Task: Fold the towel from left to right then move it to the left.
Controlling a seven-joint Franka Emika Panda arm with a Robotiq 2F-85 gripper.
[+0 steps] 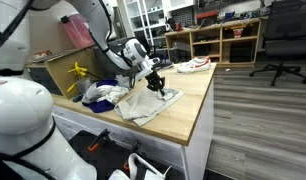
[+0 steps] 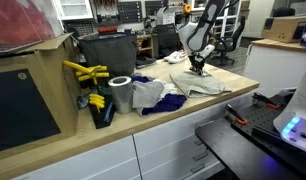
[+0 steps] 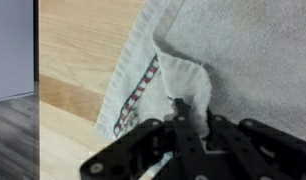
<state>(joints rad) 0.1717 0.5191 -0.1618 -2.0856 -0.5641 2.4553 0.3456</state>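
Where jaws pinch towel [image 3: 243, 50], wrist-only striped hem [image 3: 139, 94]

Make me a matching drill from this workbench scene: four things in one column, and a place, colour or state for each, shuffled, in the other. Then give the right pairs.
Things
1. towel
2. roll
3. tool
4. office chair

Descriptions
A. on the floor, away from the bench
B. yellow
C. pinched at a raised fold by the gripper
D. standing upright on the bench beside the heap of cloths

Pairs: 1-C, 2-D, 3-B, 4-A
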